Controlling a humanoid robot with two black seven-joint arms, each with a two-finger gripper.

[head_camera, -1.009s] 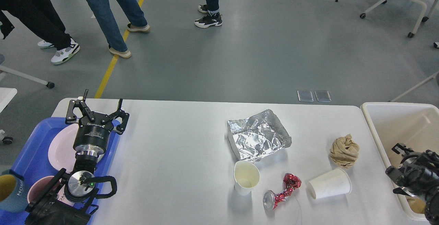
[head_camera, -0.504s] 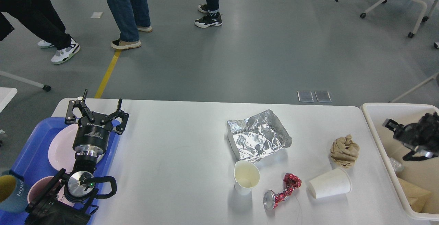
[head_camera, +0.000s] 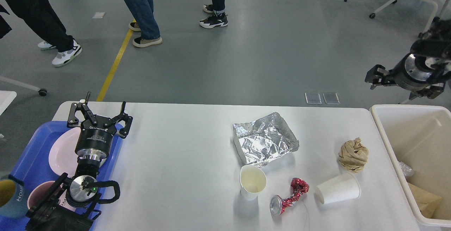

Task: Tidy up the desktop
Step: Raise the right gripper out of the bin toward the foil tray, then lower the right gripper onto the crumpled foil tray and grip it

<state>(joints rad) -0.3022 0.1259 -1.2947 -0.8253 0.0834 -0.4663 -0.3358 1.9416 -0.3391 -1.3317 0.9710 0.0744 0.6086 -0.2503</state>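
The white desktop holds a crumpled foil tray, an upright paper cup, a crushed red can, a paper cup on its side and a ball of brown paper. My left gripper is open and empty over the far end of the blue tray, by the pink plate. My right gripper is raised high above the far edge of the cream bin, away from everything on the table. It is small and dark, with its fingers spread open.
The blue tray also carries a pink bowl and a blue mug. The bin holds brown paper and a foil scrap. People stand on the floor beyond the table, with chairs at the far right.
My right arm has risen out of the cream bin to well above its far edge. The left arm has not moved. The person in blue jeans behind has moved a little to the right.
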